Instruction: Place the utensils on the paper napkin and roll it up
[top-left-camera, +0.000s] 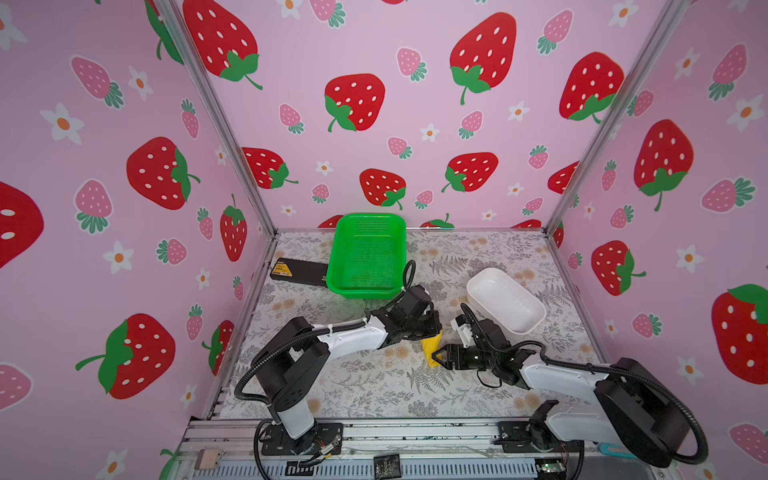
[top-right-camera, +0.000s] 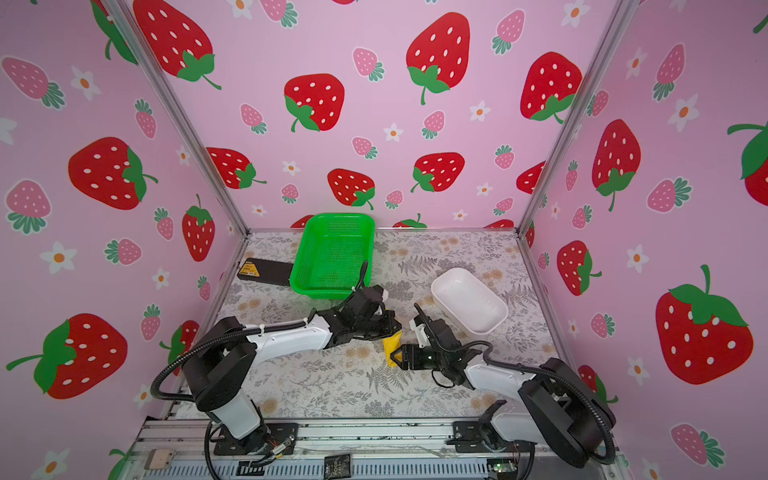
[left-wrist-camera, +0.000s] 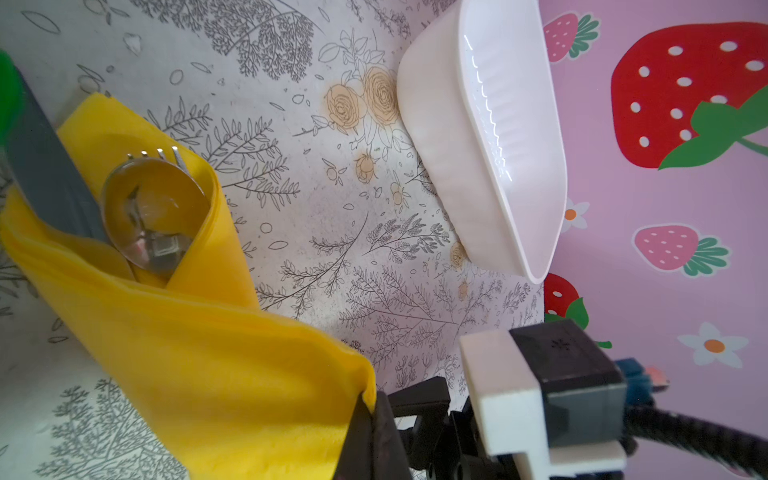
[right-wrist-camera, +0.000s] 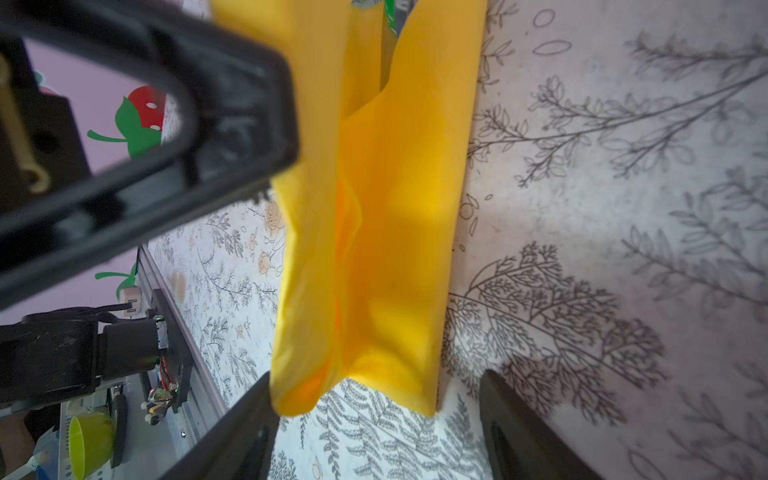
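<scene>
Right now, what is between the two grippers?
The rolled yellow paper napkin lies between the left gripper and the right gripper; both top views show it.

One bright yellow paper napkin (top-left-camera: 431, 351) lies rolled near the middle. Two shiny silver metal utensils (left-wrist-camera: 153, 216) show at its open end: one round-bowled spoon (left-wrist-camera: 158, 203) and one fork (left-wrist-camera: 166, 154), with only its four tines visible. One green perforated plastic basket (top-left-camera: 370, 218) stands far, left of centre. One flat black box (top-left-camera: 297, 272) with a yellow label lies at its left. One white oblong dish (top-left-camera: 505, 297) sits to the right. Two white-and-black robot arms reach in, one left (top-left-camera: 353, 336) and one right (top-left-camera: 561, 378).
</scene>
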